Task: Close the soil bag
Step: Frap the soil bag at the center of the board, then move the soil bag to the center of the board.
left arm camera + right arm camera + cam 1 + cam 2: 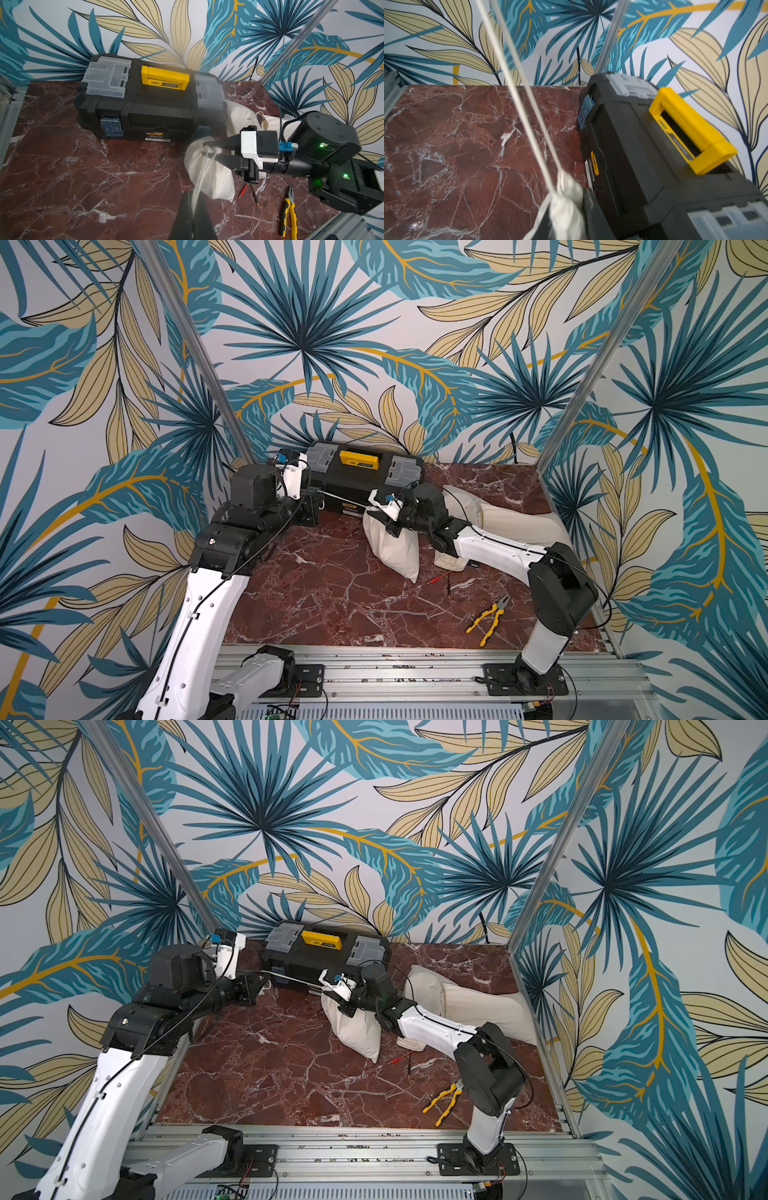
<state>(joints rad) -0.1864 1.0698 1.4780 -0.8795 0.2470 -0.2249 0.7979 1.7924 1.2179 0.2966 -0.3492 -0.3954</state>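
The soil bag (395,549) (359,1029) is a cream cloth sack lying on the red marble table in front of the toolbox. My right gripper (376,517) (566,212) is part open around its bunched neck; the left wrist view shows the black fingers (225,161) on either side of the gathered cloth. A white drawstring (345,498) (529,116) runs taut from the neck leftwards to my left gripper (318,495) (193,196), which is shut on it. The bag's body (209,176) hangs down to the table below the right gripper.
A black toolbox (361,477) with a yellow handle stands at the back, just behind both grippers. More cream bags (515,522) lie at the back right. Yellow pliers (488,618) and thin red and black probes (442,578) lie at the front right.
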